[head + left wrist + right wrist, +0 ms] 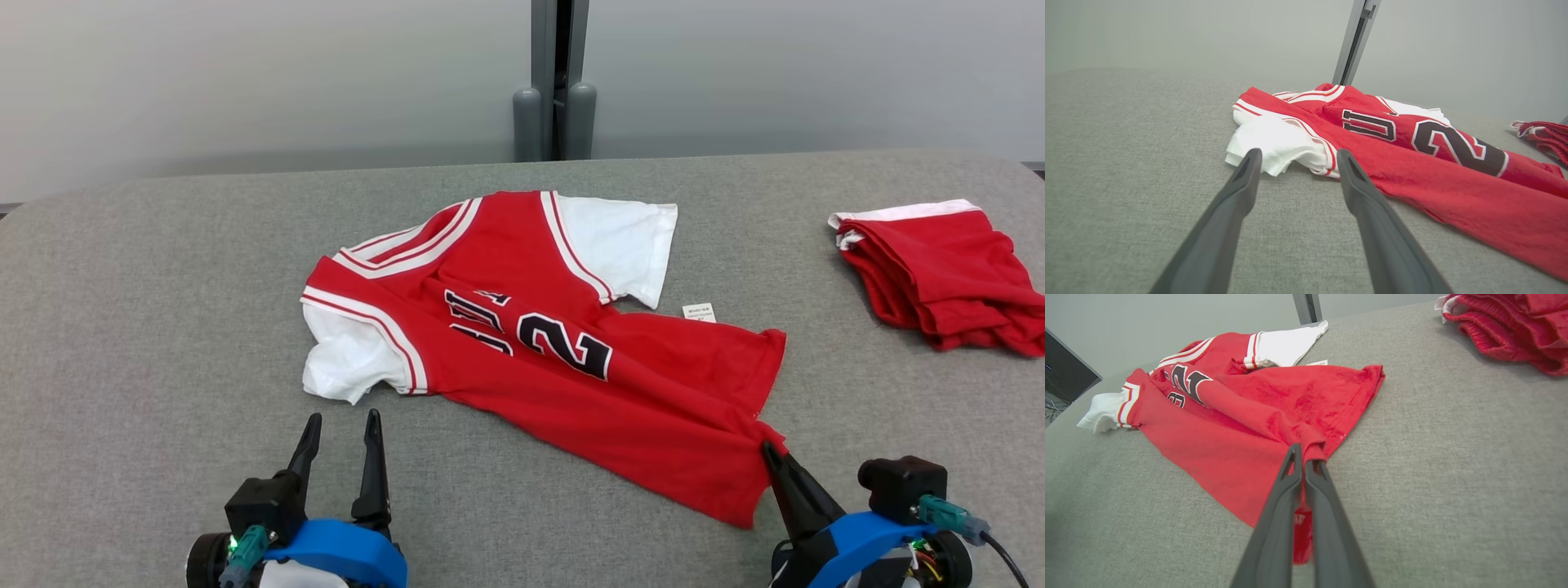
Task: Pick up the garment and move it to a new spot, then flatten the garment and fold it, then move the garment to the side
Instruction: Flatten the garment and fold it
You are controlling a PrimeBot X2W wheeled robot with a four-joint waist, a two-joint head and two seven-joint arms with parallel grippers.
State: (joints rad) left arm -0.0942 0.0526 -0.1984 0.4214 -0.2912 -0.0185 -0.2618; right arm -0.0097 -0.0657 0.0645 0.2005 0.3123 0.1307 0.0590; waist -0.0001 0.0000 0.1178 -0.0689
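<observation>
One red shirt (571, 384) sprawls on the table (163, 327). Right gripper (771, 451) clamps its hem corner; left gripper (343, 418), jaws wide apart, hangs just beside its white sleeve (347, 359).

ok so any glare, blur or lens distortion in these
head view: soft even light, no glare, red jersey sharp; left wrist view: left gripper looms oversized by the lens; right wrist view: table tilts, right gripper slightly soft up close
</observation>
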